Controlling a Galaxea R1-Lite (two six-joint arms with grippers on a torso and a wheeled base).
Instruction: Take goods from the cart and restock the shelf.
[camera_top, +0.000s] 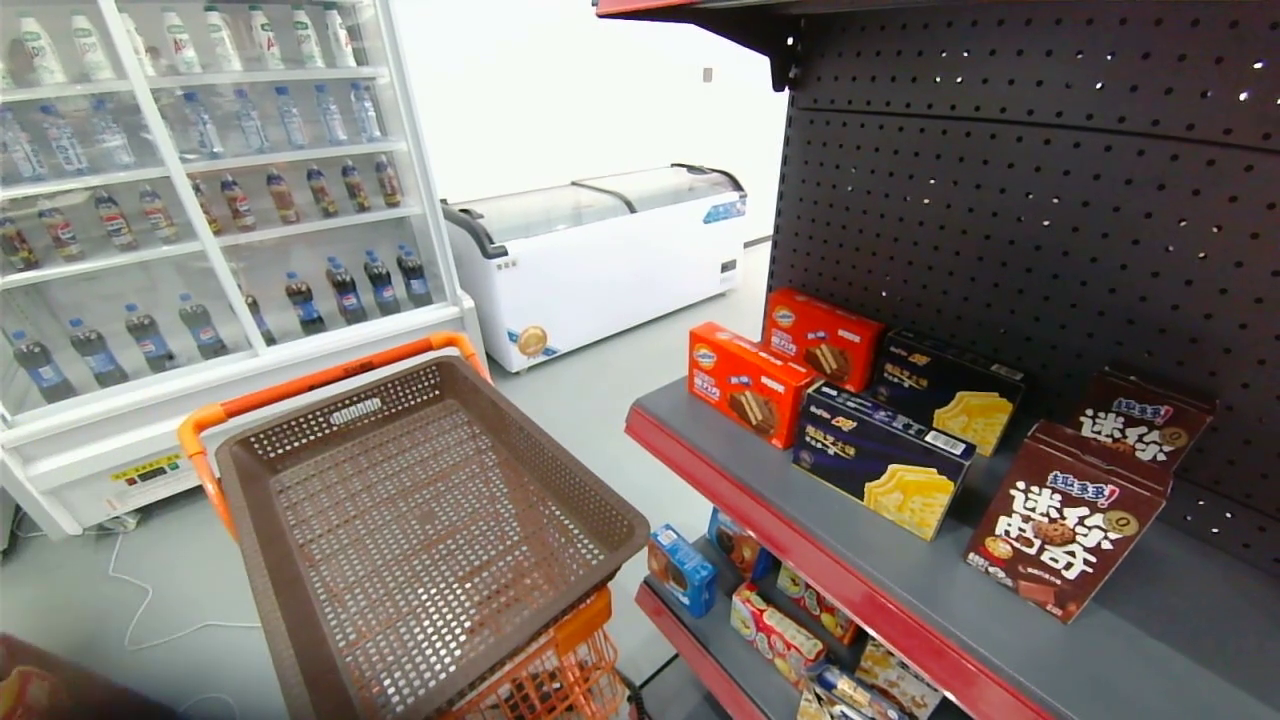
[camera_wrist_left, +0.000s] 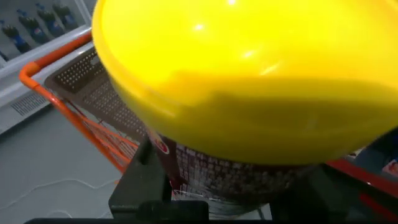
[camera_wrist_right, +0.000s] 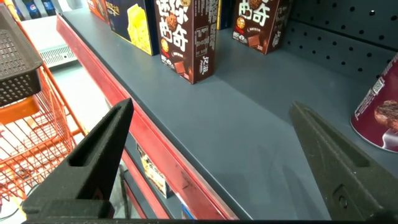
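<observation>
In the left wrist view a canister (camera_wrist_left: 249, 93) with a yellow lid and a dark red printed body is very close to the camera. My left gripper (camera_wrist_left: 230, 190) is shut on its body, beside the orange cart (camera_wrist_left: 68, 106) with its brown basket (camera_top: 420, 520). My right gripper (camera_wrist_right: 211, 155) is open with nothing between its fingers (camera_wrist_right: 93, 155). It hovers over a bare stretch of the grey shelf (camera_wrist_right: 249, 124). A second dark red canister (camera_wrist_right: 379, 118) stands on that shelf close by. The cart's brown basket holds nothing.
Orange (camera_top: 750, 385), dark blue (camera_top: 885, 470) and brown boxes (camera_top: 1065, 520) stand in rows on the shelf, backed by a pegboard wall (camera_top: 1050, 220). Its red front edge (camera_top: 800, 545) faces the cart. Lower shelves hold more snack packs (camera_top: 770, 625). A drinks cooler (camera_top: 200, 200) and chest freezer (camera_top: 600, 260) stand behind.
</observation>
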